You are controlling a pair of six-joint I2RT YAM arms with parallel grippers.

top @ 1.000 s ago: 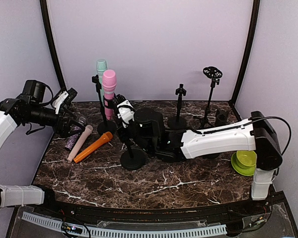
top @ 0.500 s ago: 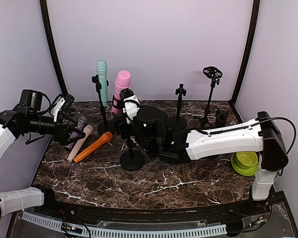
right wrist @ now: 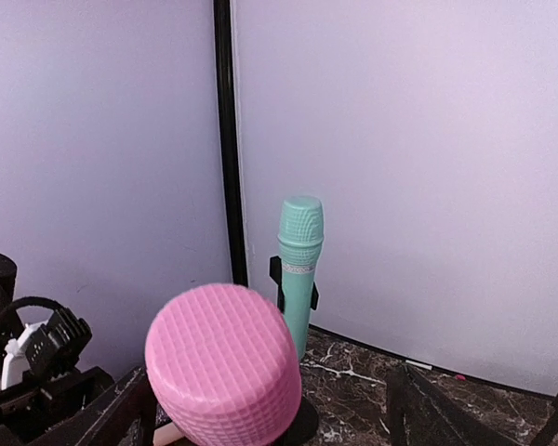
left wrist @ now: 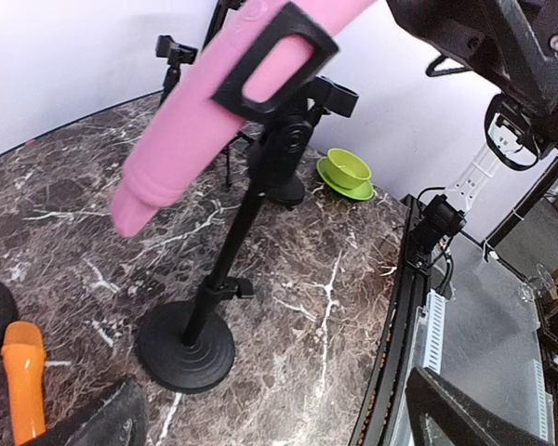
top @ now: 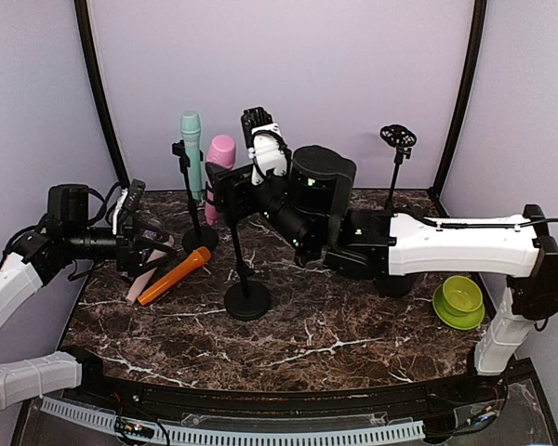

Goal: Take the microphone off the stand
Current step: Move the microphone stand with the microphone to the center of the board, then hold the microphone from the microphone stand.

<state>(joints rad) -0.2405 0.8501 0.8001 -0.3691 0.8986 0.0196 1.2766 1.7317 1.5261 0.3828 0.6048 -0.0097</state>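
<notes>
A dark marbled table [top: 335,344] is sitting inside lavender walls [top: 353,84]. The right gripper [right wrist: 272,413] is hanging with its fingers [right wrist: 121,413] spread apart, gripping nothing. The pink microphone [top: 220,153] is rising between them, clipped in its stand [top: 246,299]. The left gripper [top: 144,237] is gaping wide, empty.

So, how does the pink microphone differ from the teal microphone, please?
The pink microphone leans tilted in its clip, while the teal microphone stands upright. The pink one's stand is nearer the front, and the teal one's stand is further back. Both sit in clips on black stands and have grid-patterned heads.
</notes>
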